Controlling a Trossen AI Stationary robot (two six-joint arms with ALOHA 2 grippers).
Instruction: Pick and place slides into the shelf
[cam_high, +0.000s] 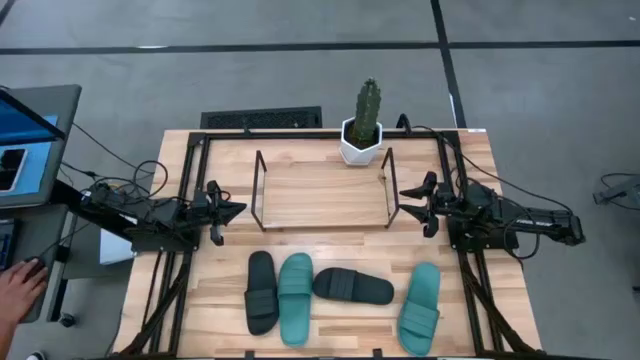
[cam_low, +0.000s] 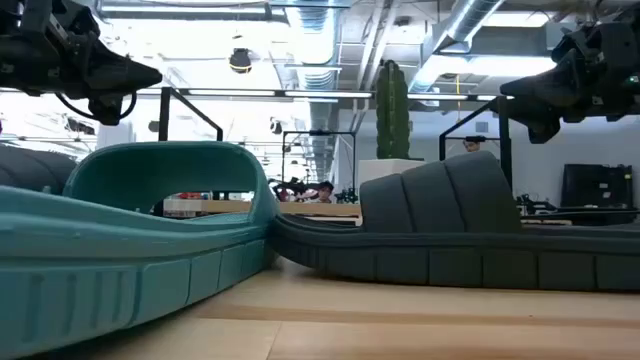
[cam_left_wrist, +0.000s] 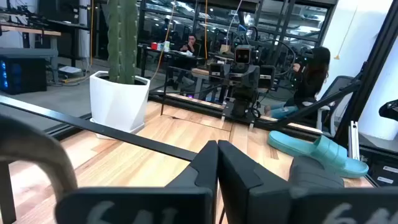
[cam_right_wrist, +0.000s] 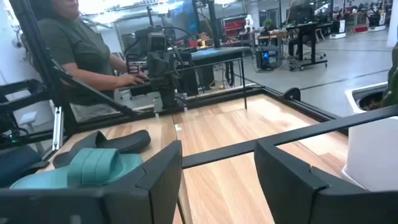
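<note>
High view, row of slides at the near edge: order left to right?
Matte black rubber slide → teal green rubber slide touching it → second black slide, lying crosswise → second teal slide, apart from the rest.

light: even, bright overhead | glare: ceiling lights (cam_low: 300, 40) blown out upper centre — low view | blur: near teal slide (cam_low: 130, 240) soft, lower left

Around the shelf (cam_high: 324, 190), a potted cactus (cam_high: 364, 123) is set just behind its back right corner, four slides (cam_high: 340, 290) are laid in a row on the table (cam_high: 222, 158) before it, and one arm is held at either end.
</note>
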